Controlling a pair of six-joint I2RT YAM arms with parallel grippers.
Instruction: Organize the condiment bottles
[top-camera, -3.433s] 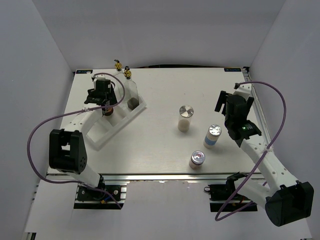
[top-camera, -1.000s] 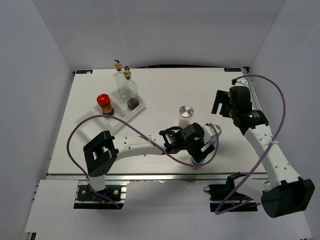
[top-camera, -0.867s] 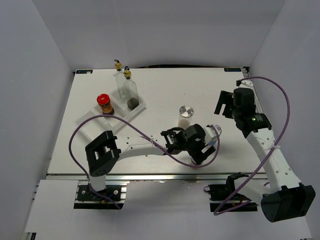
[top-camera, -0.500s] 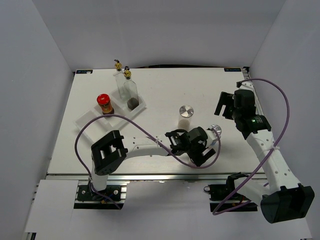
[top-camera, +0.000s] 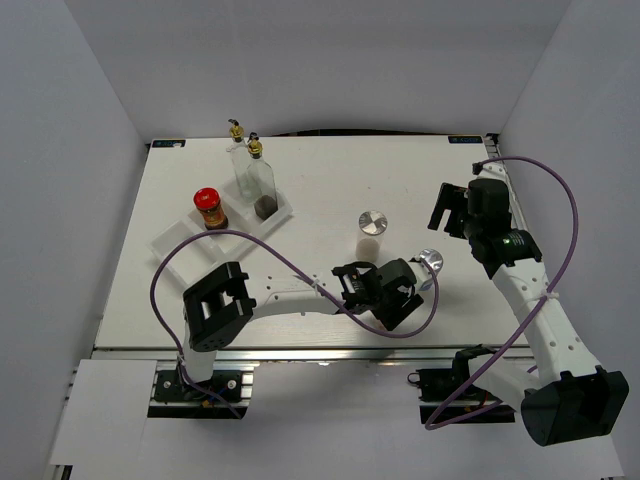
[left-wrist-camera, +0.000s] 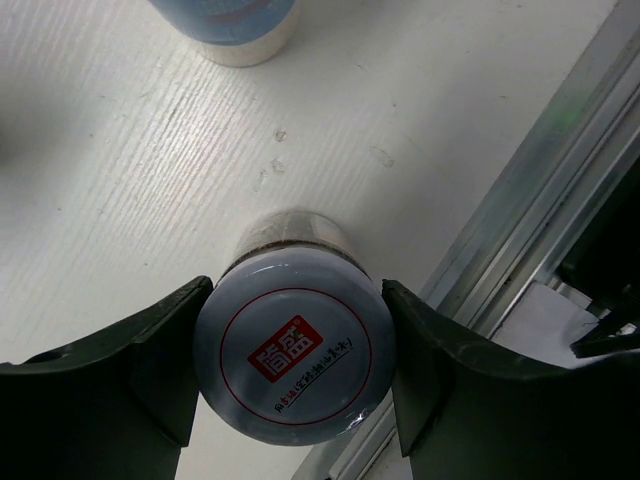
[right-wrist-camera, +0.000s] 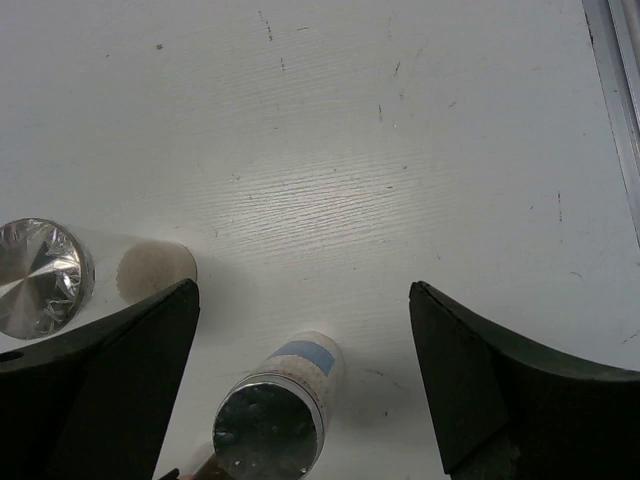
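Observation:
My left gripper (left-wrist-camera: 290, 365) is shut on a silver-lidded shaker (left-wrist-camera: 290, 355) with a red logo on its lid; both fingers press the lid's sides. In the top view that gripper (top-camera: 398, 298) covers this shaker near the table's front edge. A blue-labelled shaker (top-camera: 430, 262) (right-wrist-camera: 275, 420) stands just right of it. A third shaker (top-camera: 372, 228) (right-wrist-camera: 40, 265) with pale contents stands behind. My right gripper (right-wrist-camera: 303, 295) (top-camera: 450, 212) hangs open, above and right of them. The red-capped jar (top-camera: 208, 206) and two glass bottles (top-camera: 259, 175) (top-camera: 238, 135) stand at the white rack (top-camera: 168, 240).
The aluminium rail (left-wrist-camera: 540, 200) of the table's front edge runs close beside the gripped shaker. The left arm's purple cable (top-camera: 240, 245) loops over the table near the rack. White walls enclose the table on three sides.
The left gripper has moved far across the table toward the front edge over the nearest shaker and its fingers have closed onto the lid. The right arm has barely moved.

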